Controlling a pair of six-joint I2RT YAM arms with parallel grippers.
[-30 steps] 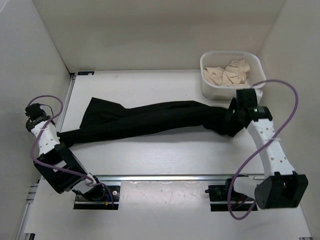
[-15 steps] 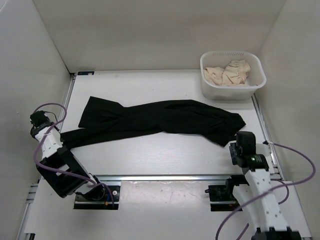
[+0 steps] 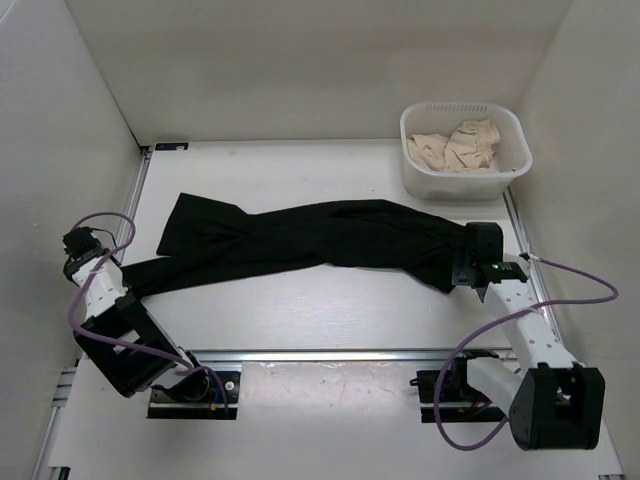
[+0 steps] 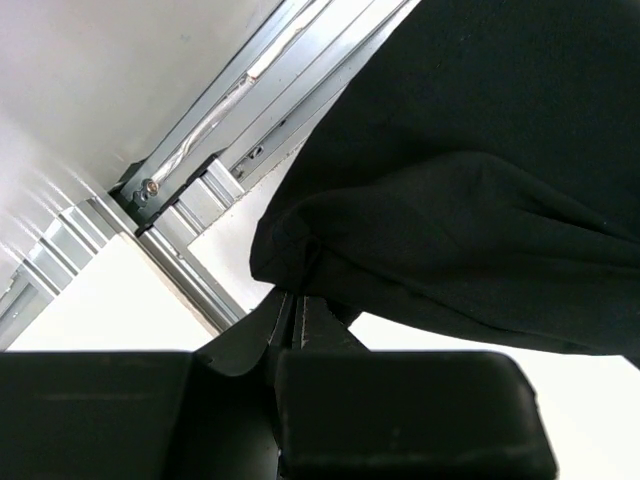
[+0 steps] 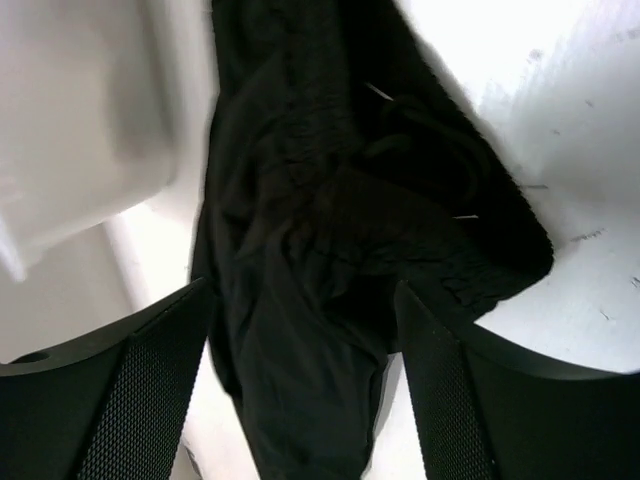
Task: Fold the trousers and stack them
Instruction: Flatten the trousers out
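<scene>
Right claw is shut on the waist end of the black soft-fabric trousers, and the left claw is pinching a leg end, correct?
Not quite. The right claw is open: the right wrist view shows its fingers spread wide over the waist end of the black soft-fabric trousers, not closed on it. The left claw is pinching a leg end, as you said.

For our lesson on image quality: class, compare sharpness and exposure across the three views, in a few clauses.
Top external: evenly lit and sharp, though the trousers read as almost featureless black. Left wrist: sharp, with the table blown out to white. Right wrist: the basket is smeared by blur and the table glares, while the fingers stay crisp.
</scene>
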